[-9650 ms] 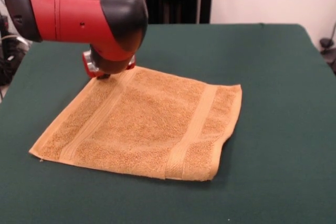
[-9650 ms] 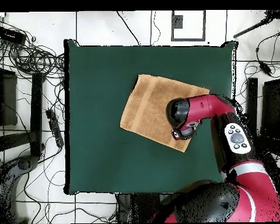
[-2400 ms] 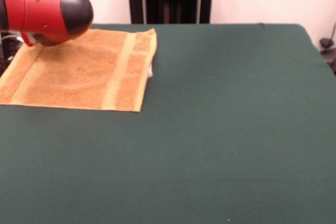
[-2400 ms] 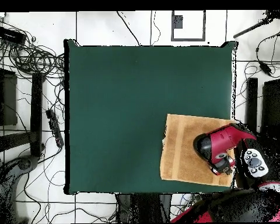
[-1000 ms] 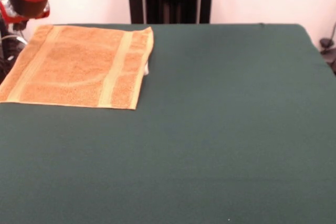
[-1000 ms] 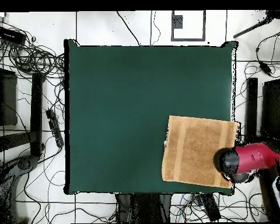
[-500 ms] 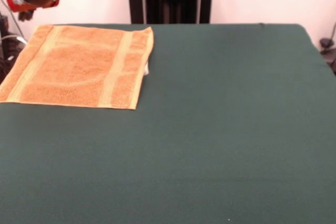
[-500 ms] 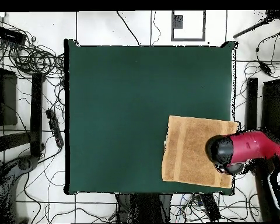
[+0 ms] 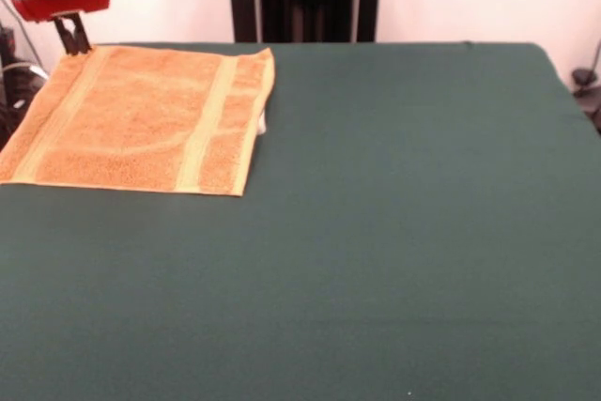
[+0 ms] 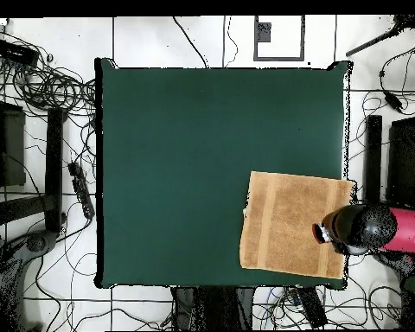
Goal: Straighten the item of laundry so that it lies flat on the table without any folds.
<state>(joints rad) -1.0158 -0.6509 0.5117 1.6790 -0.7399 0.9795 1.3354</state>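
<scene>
1. Towel (image 9: 146,119) is seen spread flat on the table (image 9: 394,232), at a corner of the green top, with its edges close to two table edges.
2. Two paler bands are seen across it, and a small white tag (image 9: 263,123) shows at one edge.
3. Gripper (image 9: 73,39) is held just above the towel's side, its dark fingers pointing down; the jaws are together.

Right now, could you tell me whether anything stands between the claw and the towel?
Nothing visible does. The claw hangs over the middle of the towel's side at the table's edge, with only open air between them. The towel lies spread out on the green top, with no object but the claw near it.
</scene>
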